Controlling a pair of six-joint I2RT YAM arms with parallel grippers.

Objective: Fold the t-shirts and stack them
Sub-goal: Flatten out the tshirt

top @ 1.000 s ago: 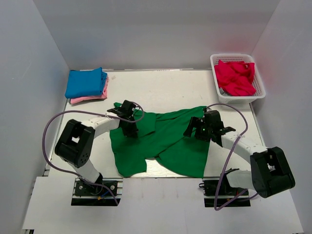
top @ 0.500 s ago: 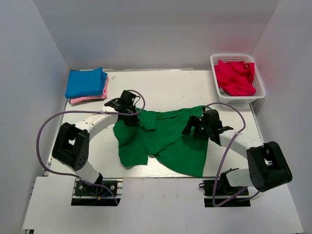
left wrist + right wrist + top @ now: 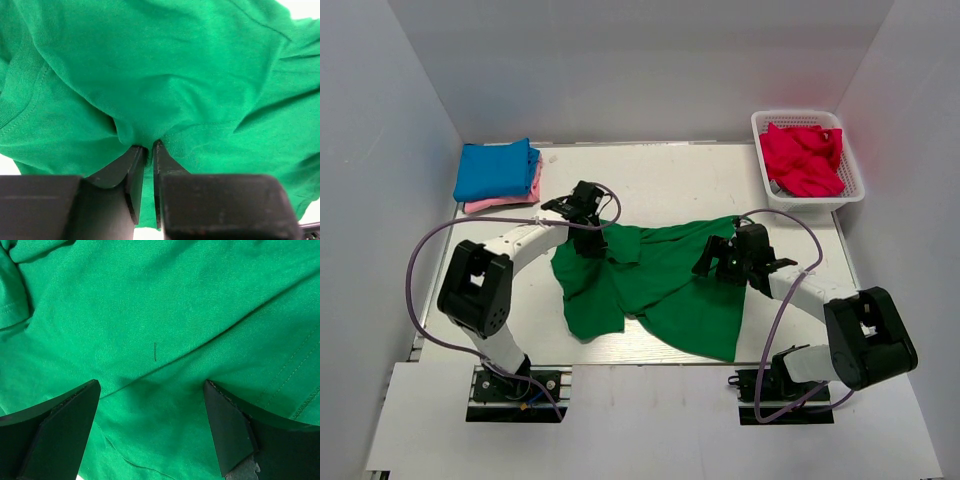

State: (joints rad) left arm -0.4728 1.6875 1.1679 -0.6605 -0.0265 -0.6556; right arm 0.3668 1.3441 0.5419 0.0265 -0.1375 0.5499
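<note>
Top external view: a white lattice basket sits at the far right corner of the table, and a red t-shirt lies crumpled inside it, filling most of it. Well to the left of the basket, along the same far edge, a blue t-shirt rests folded on top of a folded pink t-shirt, whose edge peeks out underneath on the near side.

The green t-shirt is spread loosely and rumpled on the table, nearer the arms than the basket and to its left, apart from it.

From where I stand, the left gripper is down on the end of the green t-shirt farthest from the basket. Its wrist camera shows its fingers standing almost together, only a thin slit between them, with a pucker of green cloth gathered right at the tips, so it looks pinched on a fold of that shirt.

The right gripper hangs over the part of the green t-shirt nearer the basket. Its fingers are spread wide with nothing between them, only smooth green cloth and a stitched hem showing below. Whether the tips touch the cloth I cannot tell.
</note>
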